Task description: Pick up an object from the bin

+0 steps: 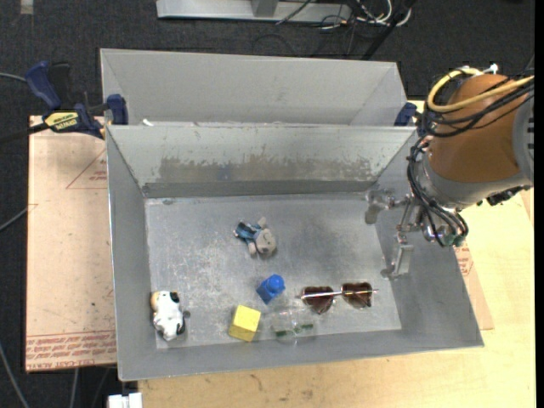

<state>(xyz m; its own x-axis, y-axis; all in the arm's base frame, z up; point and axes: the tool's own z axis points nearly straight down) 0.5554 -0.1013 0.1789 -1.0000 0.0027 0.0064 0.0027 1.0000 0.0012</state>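
**Bin contents, near edge to far.** The bin (127, 253) is grey sheet metal with sloped walls and a flat, scuffed floor.

Nearest, from left to right, lie:
- a white-and-black toy animal (168, 314), rounded and glossy
- a yellow block (246, 322) with square edges
- a small clear piece (293, 325) with a green tinge, too small to identify
- sunglasses (337, 297), lying flat, with reddish-brown lenses in a thin frame

Just behind the block sits a rounded blue piece (270, 288). Farther back, at mid-floor, is a small blue-and-grey figure (257, 237). Nothing is heaped.

The gripper (391, 232) hangs over the right side of the floor, close to the right wall, with no thing seen in it. Whether it is apart or together cannot be told.

The sunglasses are the nearest thing, just in front of the gripper and to its left, and are judged the likely pick. Slick lenses and a thin frame offer little purchase, so the grasp probably does best across the bridge, coming straight down and staying clear of the wall. The block's flat faces would be the more forgiving alternative.
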